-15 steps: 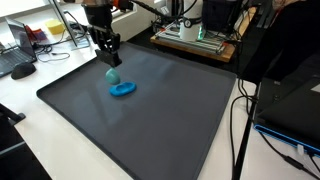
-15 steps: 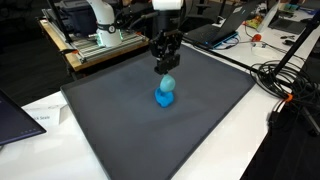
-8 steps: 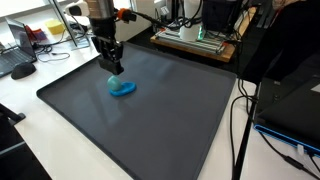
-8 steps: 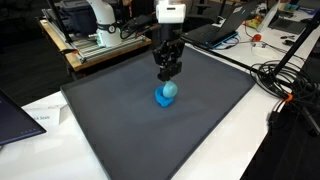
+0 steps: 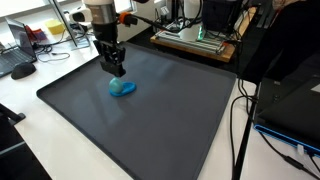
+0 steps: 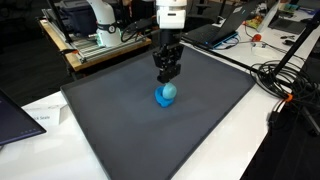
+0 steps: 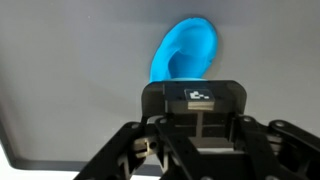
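- A dark grey mat (image 5: 150, 125) covers most of a white table (image 5: 30, 125); my guess is it gives a plain, even ground against which small things stand out.
- The robot arm (image 6: 170, 20) comes down from 12 o'clock with its wrist vertical, so the fingers point straight at the mat.
- The gripper (image 6: 168, 76) hangs just above a blue dish (image 6: 163, 100), near the mat's middle in that exterior view; its fingers merge into one dark mass, so I cannot tell how far they are spread.
- The blue dish lies flat on the mat, at 6 o'clock from the gripper in both exterior views and at 12 o'clock in the wrist view.
- A pale ball (image 6: 169, 90) is held by the fingertips, at the dish; whether it touches the dish is hard to make out.
- The wrist view shows the gripper's fingers; the ball is not visible there.
- Cables (image 5: 240, 130) trail at 3 o'clock; a laptop (image 6: 15, 112) is cut off at 9 o'clock.
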### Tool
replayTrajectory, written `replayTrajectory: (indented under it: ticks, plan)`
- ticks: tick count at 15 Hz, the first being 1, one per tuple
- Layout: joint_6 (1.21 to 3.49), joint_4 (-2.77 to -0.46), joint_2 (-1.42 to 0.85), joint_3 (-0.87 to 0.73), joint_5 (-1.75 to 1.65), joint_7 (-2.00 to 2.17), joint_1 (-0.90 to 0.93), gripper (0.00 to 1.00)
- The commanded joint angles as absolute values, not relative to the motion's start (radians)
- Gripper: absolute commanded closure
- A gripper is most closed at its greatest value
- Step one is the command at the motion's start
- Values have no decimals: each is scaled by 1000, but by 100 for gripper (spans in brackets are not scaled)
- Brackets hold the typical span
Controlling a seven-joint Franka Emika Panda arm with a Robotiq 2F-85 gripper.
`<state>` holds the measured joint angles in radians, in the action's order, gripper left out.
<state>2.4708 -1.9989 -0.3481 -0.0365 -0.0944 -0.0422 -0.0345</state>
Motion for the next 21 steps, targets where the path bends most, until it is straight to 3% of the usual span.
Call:
replayTrajectory:
  ticks: [1,21]
  plan:
    - [2466,-1987,-381,-38,-101,-86,-44,78]
    - [2455,-1930,-486,27,60,-514,-190,78]
